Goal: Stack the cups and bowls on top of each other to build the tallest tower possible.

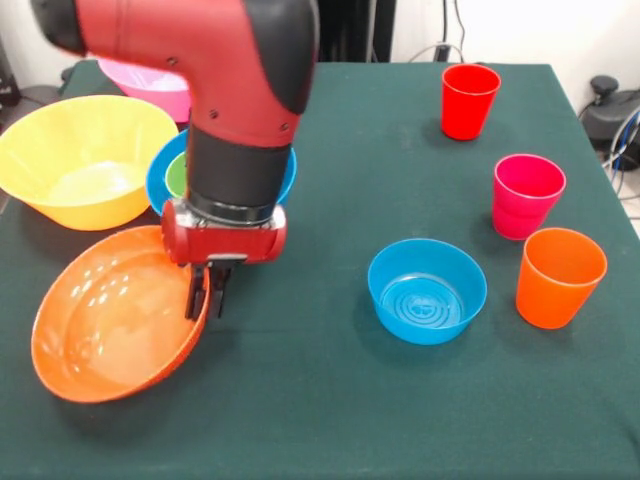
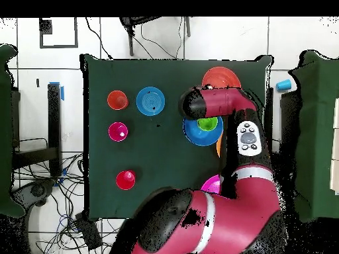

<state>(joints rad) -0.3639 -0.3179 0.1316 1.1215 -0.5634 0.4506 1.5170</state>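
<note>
Front view, left to right, on a dark green table (image 1: pixel 400 150).

Yellow bowl (image 1: pixel 85 160): large, upright, at the far left edge.

Pink bowl (image 1: pixel 150 85): behind the yellow one, mostly hidden by the arm (image 1: pixel 230 90).

Orange-red bowl (image 1: pixel 115 315): shallow, near left, tipped so that its opening faces up and to the left. Its right rim sits between the fingers of the gripper (image 1: pixel 208 292), which are pressed close on that rim.

Wide blue bowl (image 1: pixel 160 175): behind the gripper, just right of the yellow bowl, with the small green bowl (image 1: pixel 176 175) nested inside it; the overhead view shows this pair (image 2: pixel 206 126) more clearly.

Small blue bowl (image 1: pixel 427 290): upright, ringed bottom visible, alone right of centre.

Red cup (image 1: pixel 469 100): upright, far right.

Magenta cup (image 1: pixel 526 195): upright, nearer than the red one.

Orange cup (image 1: pixel 558 277): upright, nearest of the three, just right of the small blue bowl and apart from it.

No light green cup can be made out.
</note>
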